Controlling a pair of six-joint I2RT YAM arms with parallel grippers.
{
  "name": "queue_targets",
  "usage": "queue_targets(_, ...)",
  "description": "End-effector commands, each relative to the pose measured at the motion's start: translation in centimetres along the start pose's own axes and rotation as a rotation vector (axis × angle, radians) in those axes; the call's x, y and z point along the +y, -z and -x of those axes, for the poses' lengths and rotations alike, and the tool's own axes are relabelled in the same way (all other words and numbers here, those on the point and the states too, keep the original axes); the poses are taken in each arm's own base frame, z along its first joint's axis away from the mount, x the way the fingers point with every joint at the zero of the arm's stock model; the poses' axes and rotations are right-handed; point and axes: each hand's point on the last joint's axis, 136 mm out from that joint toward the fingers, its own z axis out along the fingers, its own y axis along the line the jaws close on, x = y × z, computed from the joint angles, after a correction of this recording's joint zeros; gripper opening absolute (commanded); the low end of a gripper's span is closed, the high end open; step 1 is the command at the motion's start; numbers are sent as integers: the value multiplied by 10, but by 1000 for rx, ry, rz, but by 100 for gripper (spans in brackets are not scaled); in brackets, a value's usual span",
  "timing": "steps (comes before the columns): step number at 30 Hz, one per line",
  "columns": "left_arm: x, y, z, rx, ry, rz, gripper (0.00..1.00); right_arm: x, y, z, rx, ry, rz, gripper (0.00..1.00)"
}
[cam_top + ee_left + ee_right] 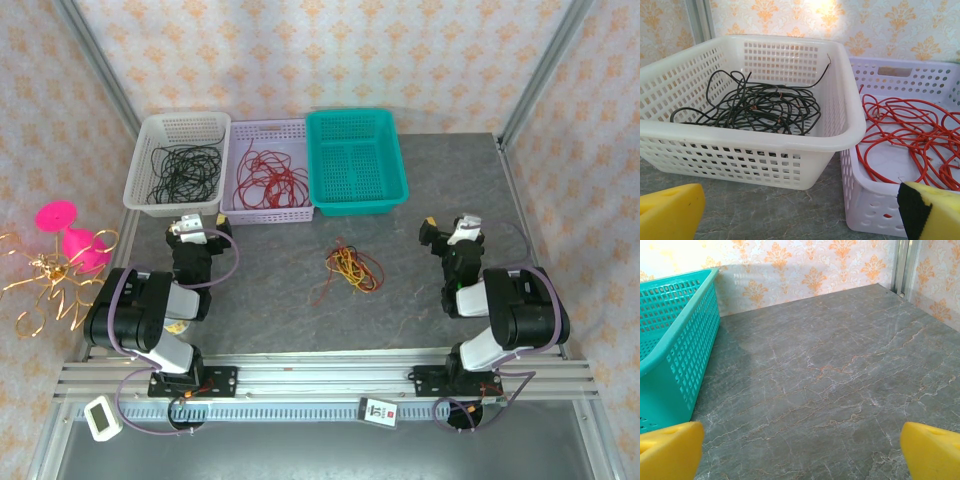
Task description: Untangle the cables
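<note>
Red and yellow thin cables [352, 268] lie in one loose knot mid-surface [410, 305], between my arms and touching neither. My left hand [193, 229] and right hand [452, 232] are both spread wide and empty.

Risk: pinching several strands at once would likely tighten the knot or drag the whole bundle.

The top view gives me the bundle. My left wrist view gives the black wires in the white lattice basket [765, 145].
</note>
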Motion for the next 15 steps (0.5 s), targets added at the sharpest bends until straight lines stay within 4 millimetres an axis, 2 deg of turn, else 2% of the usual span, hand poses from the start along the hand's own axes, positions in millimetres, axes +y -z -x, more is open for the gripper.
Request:
queue_targets(1,-1,0,8,-34,7,1,99,3,-2,16,-52,-9,2,100)
queue_targets(11,1,0,8,-33,13,12,99,2,-3,16,-51,-8,1,100)
queue_targets(15,6,10,10,-65,2,78,100,2,-1,17,-58,-8,-1,100)
